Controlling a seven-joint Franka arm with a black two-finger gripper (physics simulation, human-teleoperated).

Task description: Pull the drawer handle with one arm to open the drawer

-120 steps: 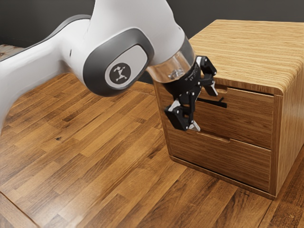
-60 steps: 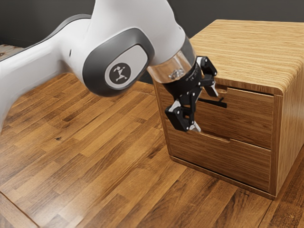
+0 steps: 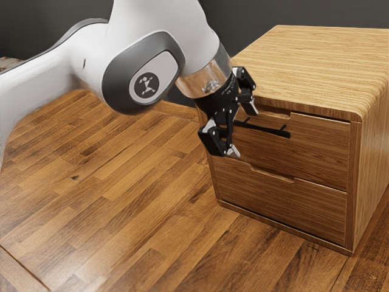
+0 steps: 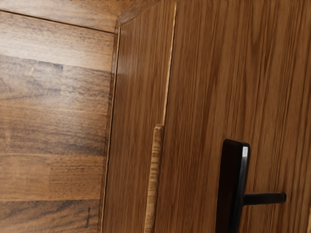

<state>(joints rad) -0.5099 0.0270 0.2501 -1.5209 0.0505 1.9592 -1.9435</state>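
Black and two-fingered, the gripper is open, one jaw above and one below the near end of the handle. Neither jaw seems to press on it. That spread suits the job: the handle is a thin dark bar lying level on short posts, so jaws set over and under it can close on it and hold it for a straight pull.

Seen from the wrist, the handle sits off to one side with one post showing, which suggests the hand is lined up at the bar's tip, not its middle. A grip there could slip off.

Behind it, the top drawer looks shut, its front level with the lower drawer in the wooden cabinet. The white arm reaches in low over the plank floor.
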